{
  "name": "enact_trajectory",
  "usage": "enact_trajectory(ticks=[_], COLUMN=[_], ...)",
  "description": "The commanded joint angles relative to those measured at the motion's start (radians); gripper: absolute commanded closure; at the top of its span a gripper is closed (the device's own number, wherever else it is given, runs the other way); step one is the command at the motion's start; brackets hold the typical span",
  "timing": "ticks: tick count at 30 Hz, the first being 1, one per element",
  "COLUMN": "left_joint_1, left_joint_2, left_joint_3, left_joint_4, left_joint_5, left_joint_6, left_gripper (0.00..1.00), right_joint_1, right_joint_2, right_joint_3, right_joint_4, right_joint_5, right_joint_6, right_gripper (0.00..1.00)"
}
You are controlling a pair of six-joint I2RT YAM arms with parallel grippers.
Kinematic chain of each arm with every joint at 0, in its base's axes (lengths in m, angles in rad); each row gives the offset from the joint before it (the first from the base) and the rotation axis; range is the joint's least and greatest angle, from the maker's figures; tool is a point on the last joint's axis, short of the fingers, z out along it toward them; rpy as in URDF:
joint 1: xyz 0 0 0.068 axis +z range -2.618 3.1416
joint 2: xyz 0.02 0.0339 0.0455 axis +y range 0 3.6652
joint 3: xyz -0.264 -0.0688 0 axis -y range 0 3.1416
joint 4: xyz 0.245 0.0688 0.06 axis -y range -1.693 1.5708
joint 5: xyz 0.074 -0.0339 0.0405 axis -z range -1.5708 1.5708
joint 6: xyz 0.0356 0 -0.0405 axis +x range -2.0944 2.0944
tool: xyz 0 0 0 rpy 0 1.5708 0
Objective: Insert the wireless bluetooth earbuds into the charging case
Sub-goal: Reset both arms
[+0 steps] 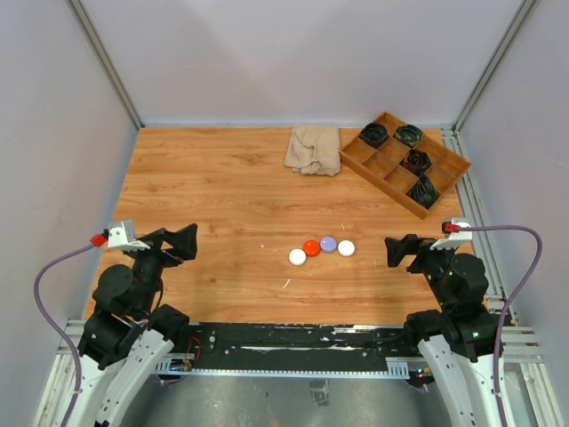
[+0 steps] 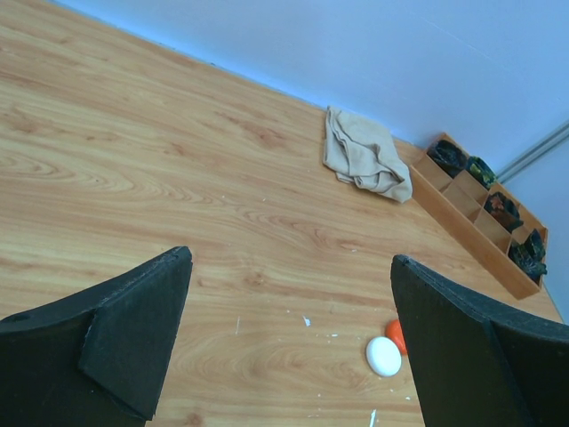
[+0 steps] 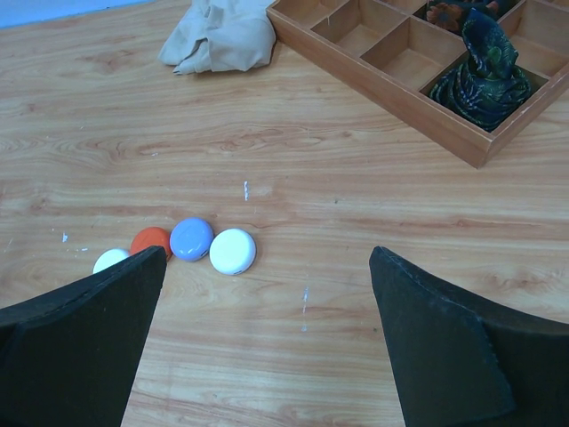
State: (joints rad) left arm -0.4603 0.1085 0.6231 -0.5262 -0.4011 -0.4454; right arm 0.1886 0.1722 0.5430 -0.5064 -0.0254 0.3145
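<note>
Several round, puck-like charging cases lie shut in a short row mid-table: white point(image 1: 297, 256), orange point(image 1: 311, 247), pale purple point(image 1: 328, 243) and white point(image 1: 346, 248). The earbuds are hidden or out of view. My left gripper point(image 1: 188, 242) hovers left of the row, open and holding nothing; its view shows the nearest white case point(image 2: 383, 355) and the orange case point(image 2: 395, 335) by the right finger. My right gripper point(image 1: 396, 251) hovers right of the row, open and holding nothing; the purple case point(image 3: 191, 238) and a white case point(image 3: 233, 251) lie ahead of its left finger.
A crumpled beige cloth point(image 1: 313, 149) lies at the back. Beside it, at the back right, a wooden divided tray point(image 1: 378, 187) holds dark bundled items point(image 1: 424, 189) in some compartments. Small white flecks point(image 3: 304, 298) dot the wood. Grey walls enclose the table.
</note>
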Motion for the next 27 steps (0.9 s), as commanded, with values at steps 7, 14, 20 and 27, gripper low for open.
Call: enact_trajectory(ticks=[7,14,20,27], left_joint_1=[0.006,0.005,0.006,0.006], left_joint_2=[0.004,-0.017,-0.018,-0.015], left_joint_3=[-0.011,-0.018,-0.019,-0.020], left_joint_4=[0.030,0.044,0.044,0.049], left_joint_5=[0.021,0.057,0.066,0.073], left_joint_6=[0.016,0.035,0.036,0.040], left_gripper=[0.01,0.01,0.01,0.01], right_joint_1=[-0.011,-0.012,-0.011,-0.011], right_joint_2=[-0.014,-0.014,-0.018,-0.020], right_joint_3=[-0.013,-0.014,-0.011,-0.009], right_joint_4=[-0.002,-0.001,-0.002,-0.002], right_joint_5=[0.025,0.019,0.014,0.008], right_joint_6=[0.011,0.011,0.011,0.011], right_gripper=[0.01,0.01,0.01,0.01])
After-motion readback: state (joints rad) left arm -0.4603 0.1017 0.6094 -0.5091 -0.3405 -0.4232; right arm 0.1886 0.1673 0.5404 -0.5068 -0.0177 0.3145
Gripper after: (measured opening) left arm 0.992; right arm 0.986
